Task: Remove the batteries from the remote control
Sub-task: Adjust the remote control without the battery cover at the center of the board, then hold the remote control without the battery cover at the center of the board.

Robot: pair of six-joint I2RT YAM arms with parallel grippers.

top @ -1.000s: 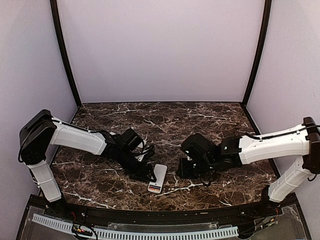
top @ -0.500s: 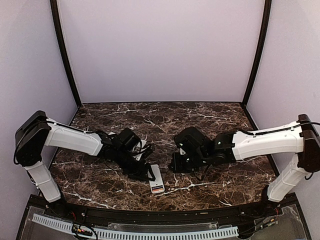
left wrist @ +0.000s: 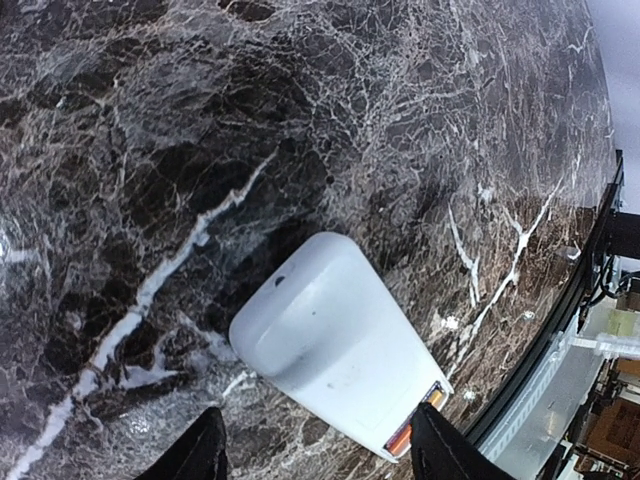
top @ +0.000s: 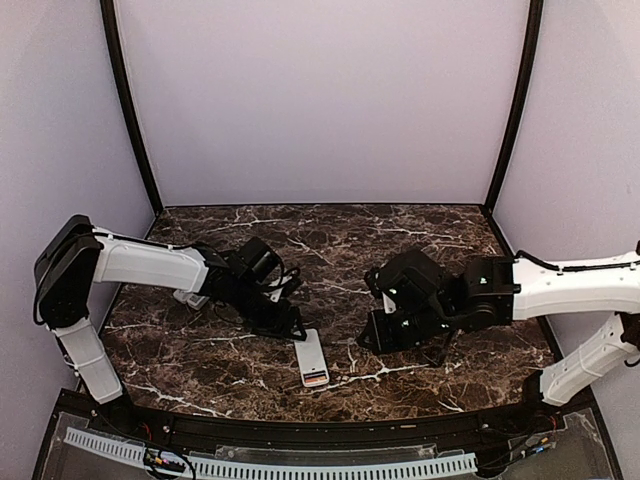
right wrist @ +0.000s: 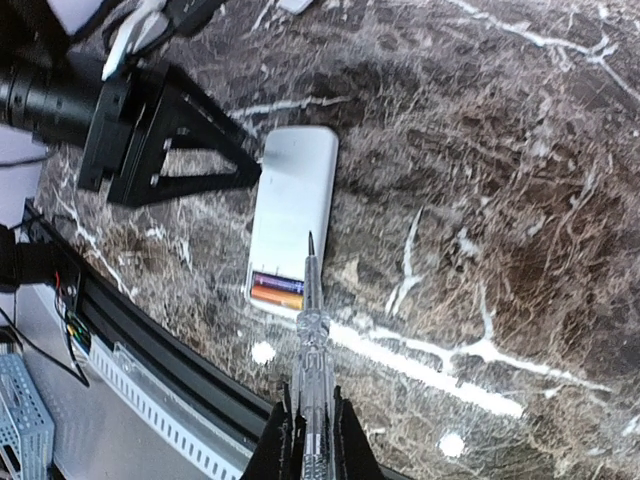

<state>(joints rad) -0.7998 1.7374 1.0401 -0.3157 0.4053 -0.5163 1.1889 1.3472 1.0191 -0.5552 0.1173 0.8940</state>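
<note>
The job is barely begun: the remote (top: 311, 357) lies face down on the table (top: 420, 240) between the two arms, near the front edge. The bay at its near end is uncovered, but the batteries (right wrist: 277, 290) are not yet out. They show as a strip of orange and red across that end. How many cells sit in there I cannot count, as the strip is too small and partly hidden by the tool in front of it. No loose cell shows anywhere on the marble, so every one of them is left to lift out. The right gripper (right wrist: 308, 422) is closed tight on the clear handle of a thin screwdriver (right wrist: 312, 340), whose tip hangs over the remote's white back just above the bay. The next move looks like working that tip down under a cell to pry it up. The left gripper (left wrist: 318, 414) has its jaws standing well apart and holds nothing. It sits just beside the remote's far end, perhaps placed to steady it. The top view gives the layout but shows the bay only as a dab of colour and hides the screwdriver under the right wrist. The right wrist view alone shows the tool, its tip and the cells together. The left wrist view shows the spread fingers (left wrist: 205, 450) low over the remote's rounded end, with an orange glint at the bay.
</note>
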